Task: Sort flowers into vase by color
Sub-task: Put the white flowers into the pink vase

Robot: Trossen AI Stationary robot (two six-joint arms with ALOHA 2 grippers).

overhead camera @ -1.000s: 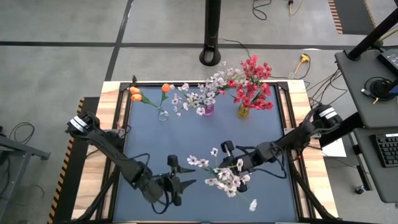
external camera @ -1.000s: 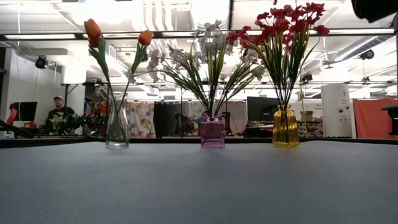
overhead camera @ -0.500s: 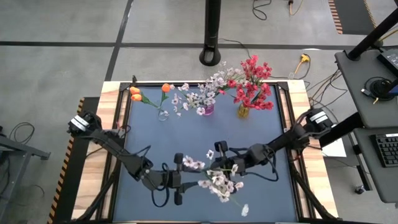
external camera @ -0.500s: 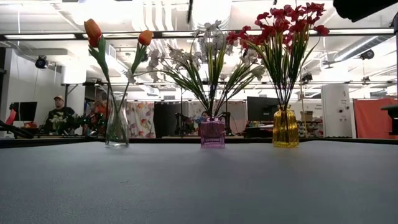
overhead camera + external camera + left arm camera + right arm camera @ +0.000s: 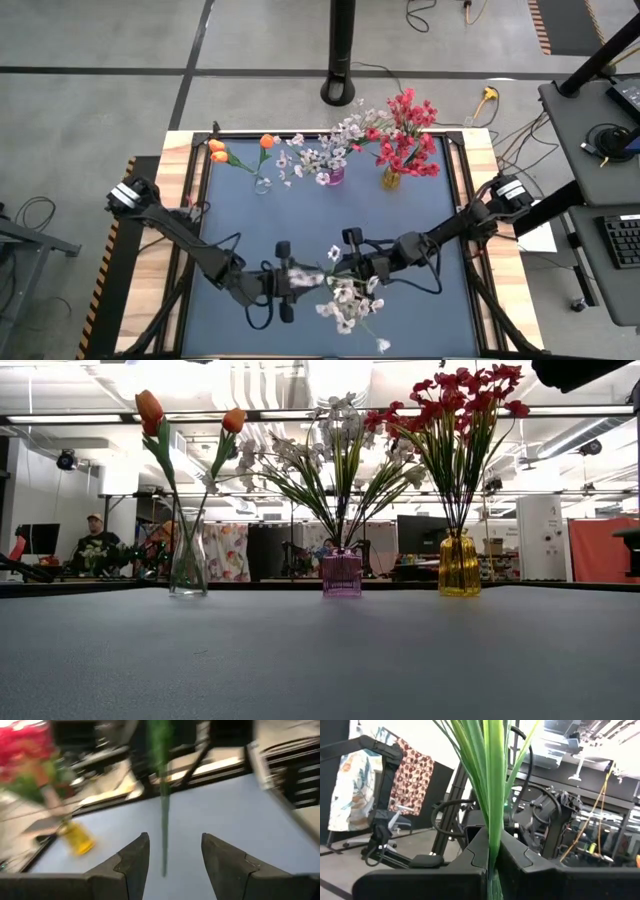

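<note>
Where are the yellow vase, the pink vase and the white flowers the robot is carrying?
Yellow vase [image 5: 459, 566]: low view, middle of its body.
Pink vase [image 5: 341, 574]: low view, middle of its body.
White flowers [image 5: 342, 300]: high view, blossom cluster.

Both arms are dark, near black, built of slim tubular links with bulkier rounded joints. Each carries a white block with dark markings on the link near its base: the left arm [image 5: 190, 250] has its block toward nine o'clock on the table, the right arm [image 5: 450, 232] toward three o'clock. Thin black cables loop loosely along both forearms and hang in small arcs near the wrists. The left gripper [image 5: 172, 865] has two broad, matte charcoal fingers [image 5: 131, 862], wedge-shaped, with angled faceted faces and slightly worn pale edges. The right gripper [image 5: 492, 862] shows the same dark moulded fingers with chamfered edges.
</note>
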